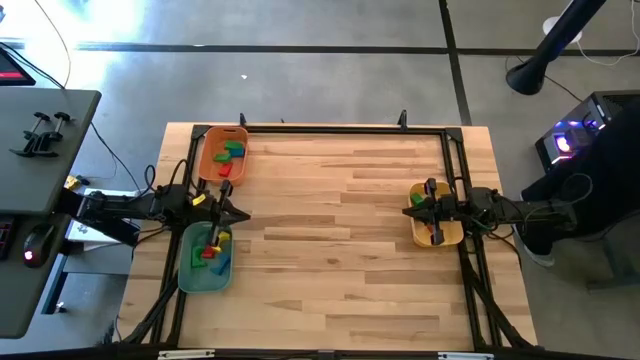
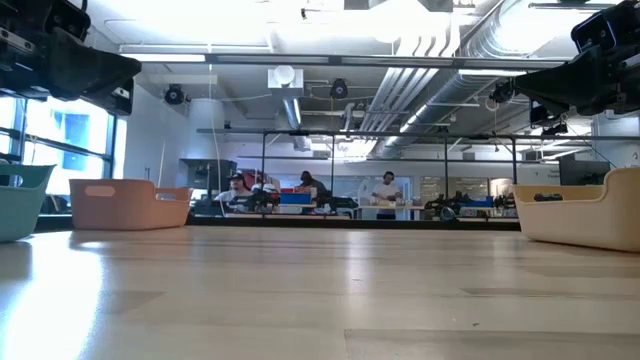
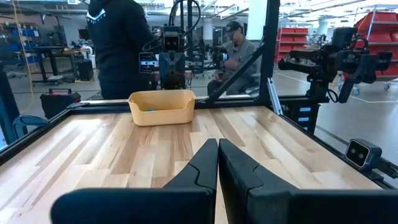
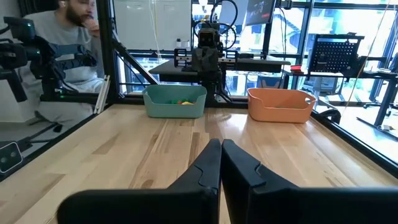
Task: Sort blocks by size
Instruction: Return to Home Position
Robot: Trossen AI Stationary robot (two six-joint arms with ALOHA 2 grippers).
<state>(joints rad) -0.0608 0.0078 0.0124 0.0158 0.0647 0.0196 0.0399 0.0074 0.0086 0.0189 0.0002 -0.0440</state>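
Note:
Several blocks (image 1: 228, 156) in green, blue and red lie in the orange tray (image 1: 207, 140) at the far left. More blocks (image 1: 213, 247) in red, green and yellow lie in the teal tray (image 1: 190, 272) at the left. Small blocks (image 1: 432, 232) lie in the yellow tray (image 1: 455, 236) at the right. My left gripper (image 3: 217, 149) is shut and empty, held above the table between the orange and teal trays (image 1: 240, 213). My right gripper (image 4: 221, 149) is shut and empty, held above the yellow tray (image 1: 410, 208).
A black frame (image 1: 345, 130) runs around the table's edges. The wooden table top (image 1: 340, 240) between the trays is bare. People stand and sit beyond the table's left and right sides (image 3: 115, 50) (image 4: 62, 56).

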